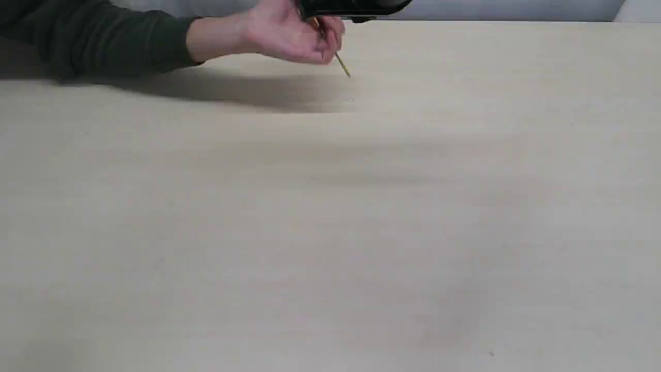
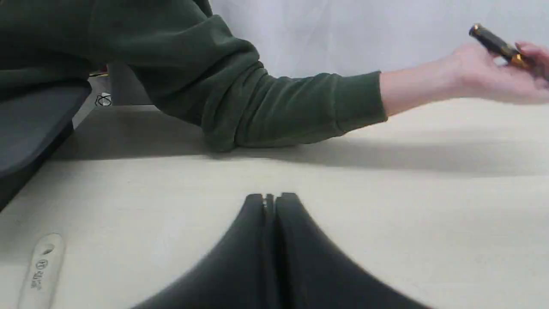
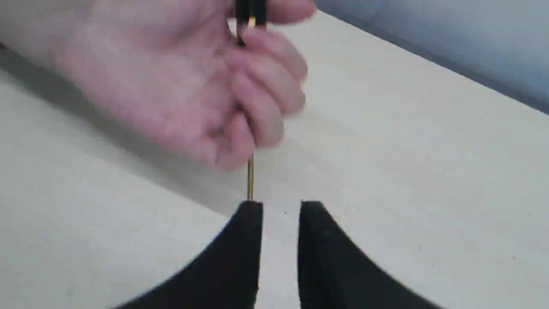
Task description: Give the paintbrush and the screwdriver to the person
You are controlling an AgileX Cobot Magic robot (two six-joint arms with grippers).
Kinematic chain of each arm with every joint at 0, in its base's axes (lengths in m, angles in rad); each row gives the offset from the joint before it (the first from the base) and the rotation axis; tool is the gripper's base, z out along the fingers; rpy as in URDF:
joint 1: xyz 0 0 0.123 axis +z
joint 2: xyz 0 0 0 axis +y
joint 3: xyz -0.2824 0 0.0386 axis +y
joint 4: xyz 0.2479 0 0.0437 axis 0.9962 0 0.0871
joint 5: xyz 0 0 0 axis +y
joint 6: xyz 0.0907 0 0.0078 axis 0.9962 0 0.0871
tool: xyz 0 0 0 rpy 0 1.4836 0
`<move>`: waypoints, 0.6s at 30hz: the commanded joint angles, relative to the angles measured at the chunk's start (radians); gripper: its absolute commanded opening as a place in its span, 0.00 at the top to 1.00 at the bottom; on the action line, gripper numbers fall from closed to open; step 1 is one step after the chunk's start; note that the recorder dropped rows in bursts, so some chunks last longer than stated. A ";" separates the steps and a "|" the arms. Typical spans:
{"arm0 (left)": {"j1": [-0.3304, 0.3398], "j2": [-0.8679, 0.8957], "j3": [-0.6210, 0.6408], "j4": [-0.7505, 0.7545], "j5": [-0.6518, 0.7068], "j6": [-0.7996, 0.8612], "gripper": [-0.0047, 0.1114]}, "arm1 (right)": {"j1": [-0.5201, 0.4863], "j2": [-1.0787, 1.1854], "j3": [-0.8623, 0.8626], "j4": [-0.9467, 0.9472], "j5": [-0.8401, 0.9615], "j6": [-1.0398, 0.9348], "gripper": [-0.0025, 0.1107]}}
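Note:
The person's hand (image 1: 289,39), in a dark green sleeve (image 2: 257,103), is curled around the screwdriver (image 1: 342,64). Its black handle with the gold collar (image 2: 497,45) sticks up past the thumb. Its thin shaft (image 3: 250,180) points down out of the fist. My right gripper (image 3: 281,206) stands just short of the shaft's tip, jaws slightly apart with nothing between them. In the exterior view it is the black shape (image 1: 356,9) at the top edge. My left gripper (image 2: 270,198) is shut and empty, well above the table. A pale handle with a hole (image 2: 43,268), apparently the paintbrush, lies beside it.
The pale wooden table (image 1: 330,232) fills the exterior view. The person's forearm rests along its far left side. A dark grey slab (image 2: 30,124) stands at the table's edge in the left wrist view. A light wall (image 2: 364,34) rises behind the table.

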 commanded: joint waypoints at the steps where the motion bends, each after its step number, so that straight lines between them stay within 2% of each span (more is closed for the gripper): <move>1: -0.007 -0.002 0.002 -0.004 -0.010 -0.002 0.96 | -0.005 -0.117 0.138 -0.005 -0.082 0.033 0.89; 4: -0.007 -0.002 0.002 -0.004 -0.010 -0.002 0.96 | -0.005 -0.229 0.285 -0.005 -0.168 0.053 0.94; 11: -0.007 -0.002 0.002 -0.002 -0.010 -0.002 0.96 | 0.001 -0.555 0.607 -0.001 -0.300 0.114 0.94; 18: -0.007 -0.002 0.002 -0.002 -0.010 -0.002 0.96 | 0.001 -0.859 0.833 0.023 -0.362 0.150 0.94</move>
